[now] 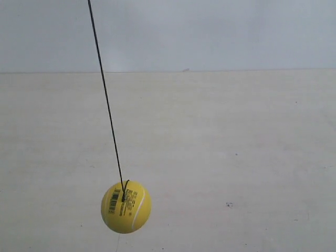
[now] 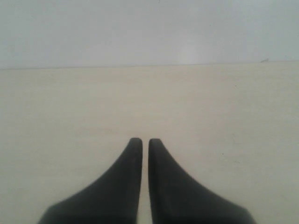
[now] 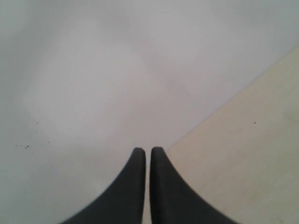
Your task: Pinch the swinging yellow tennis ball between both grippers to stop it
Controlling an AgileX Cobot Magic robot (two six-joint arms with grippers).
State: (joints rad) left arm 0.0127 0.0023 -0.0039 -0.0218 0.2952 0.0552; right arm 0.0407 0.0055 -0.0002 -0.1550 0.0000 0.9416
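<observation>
Yellow tennis ball [image 1: 126, 207] low in the left part of the exterior frame, hanging in front of the pale cream tabletop [image 1: 236, 157]. Tied at its top to a thin black string [image 1: 105, 94], taut and slanted, running from the upper edge of the frame left of centre down and rightward to the knot. Black printed barcode [image 1: 113, 202] on the ball's left face, small print beside it, white curved seam [image 1: 140, 207] down its right side. Behind the tabletop, across the upper part of the frame, a plain grey wall [image 1: 210, 31]. On the tabletop right of the ball, well apart from it, a small dark speck [image 1: 229, 204].

Left end effector [image 2: 145, 140] in the left wrist view: two black tapered jaws drawn almost together, only a narrow slit of tabletop showing between them, nothing pinched. Beyond the tips, bare cream tabletop and then the grey wall.

Right end effector [image 3: 147, 149] in the right wrist view: same posture, jaws nearly touching with a thin gap, gripping nothing. Pointed at a plain grey surface [image 3: 93, 70] with a few tiny dark specks, with a wedge of cream tabletop beside it along a diagonal edge.
</observation>
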